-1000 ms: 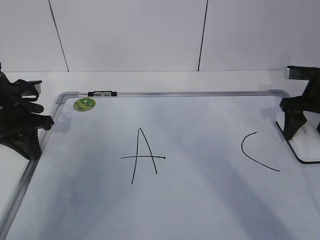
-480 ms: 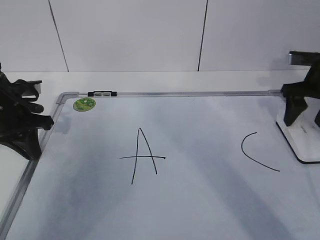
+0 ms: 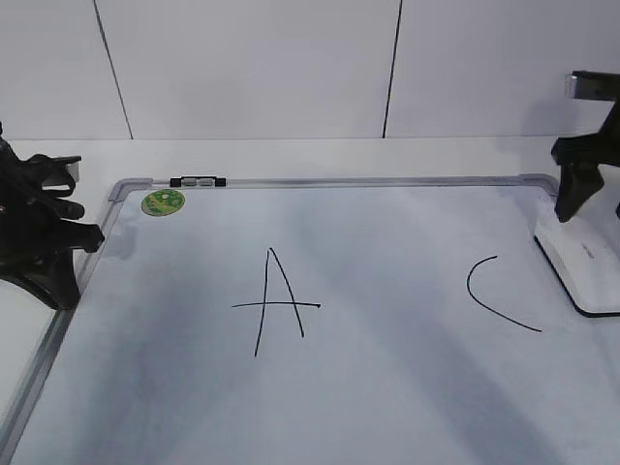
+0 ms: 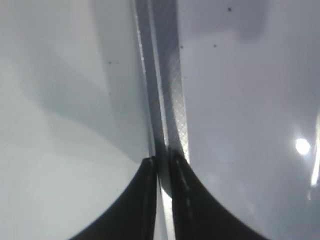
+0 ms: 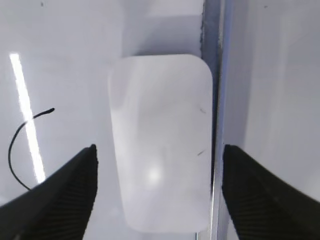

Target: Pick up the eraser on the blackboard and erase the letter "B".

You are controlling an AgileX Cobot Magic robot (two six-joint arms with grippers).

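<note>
- White rounded-rectangle plastic eraser [image 5: 161,145] flat at right edge of grey-framed white blackboard [image 3: 387,387], against frame.
- Right fingers [image 5: 159,192] spread wide above, empty.
- Left fingers [image 4: 162,165] nearly closed, empty.
- Probably light, rigid, slick; grip long sides.

Even, cool light throughout. Under my right gripper [image 5: 157,172] a soft highlight sits on the eraser [image 5: 160,145], with a bright glare streak on the blackboard [image 5: 55,60] to its left. My left wrist view is blurred and shadowy.
</note>
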